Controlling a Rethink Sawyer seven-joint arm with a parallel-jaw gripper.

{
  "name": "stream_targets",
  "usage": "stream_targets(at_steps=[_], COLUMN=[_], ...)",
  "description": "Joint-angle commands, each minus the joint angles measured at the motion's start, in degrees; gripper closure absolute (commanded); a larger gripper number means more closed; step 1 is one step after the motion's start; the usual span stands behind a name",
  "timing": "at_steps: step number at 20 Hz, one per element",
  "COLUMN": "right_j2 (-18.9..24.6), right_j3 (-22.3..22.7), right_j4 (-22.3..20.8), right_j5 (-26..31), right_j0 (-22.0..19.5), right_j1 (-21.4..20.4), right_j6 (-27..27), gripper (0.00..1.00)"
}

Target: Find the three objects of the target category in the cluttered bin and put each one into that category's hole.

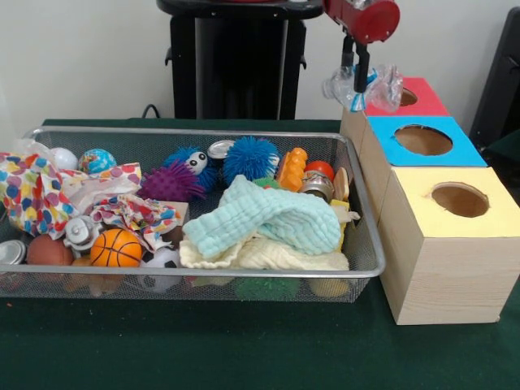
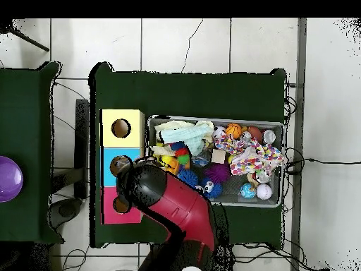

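My gripper (image 1: 356, 81) hangs at the top right of the front view, shut on a clear, wrinkly plastic item (image 1: 375, 86). It holds the item just above the red box (image 1: 422, 104), beside that box's round hole (image 1: 406, 97). The wire mesh bin (image 1: 203, 132) sits to the left, full of clutter. What looks like more clear wrinkled plastic (image 1: 85, 185) lies among the cloth at the bin's left. In the overhead view the red arm (image 2: 173, 205) covers the gripper and part of the red box (image 2: 111, 210); the bin (image 2: 215, 118) lies to its right.
A blue box (image 1: 455, 150) and a yellow box (image 1: 479, 219), each with a round hole, stand in a row with the red one. The bin holds spiky balls, a small basketball (image 1: 116, 248), a light blue cloth (image 1: 272, 219), spotted fabric (image 1: 32, 195) and metal cans.
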Motion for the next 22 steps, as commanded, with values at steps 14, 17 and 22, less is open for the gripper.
stream_targets(at_steps=[14, 17, 22], right_j2=[1.93, 3.59, 4.66], right_j3=[-6.66, -5.99, -5.70], right_j4=[4.33, 4.59, 4.70], right_j5=[3.27, 4.86, 5.98], right_j0=[4.48, 3.74, 3.42], right_j1=[8.17, 7.36, 7.08], right_j6=[28.34, 27.71, 27.39], gripper=[1.00, 1.00, 1.00])
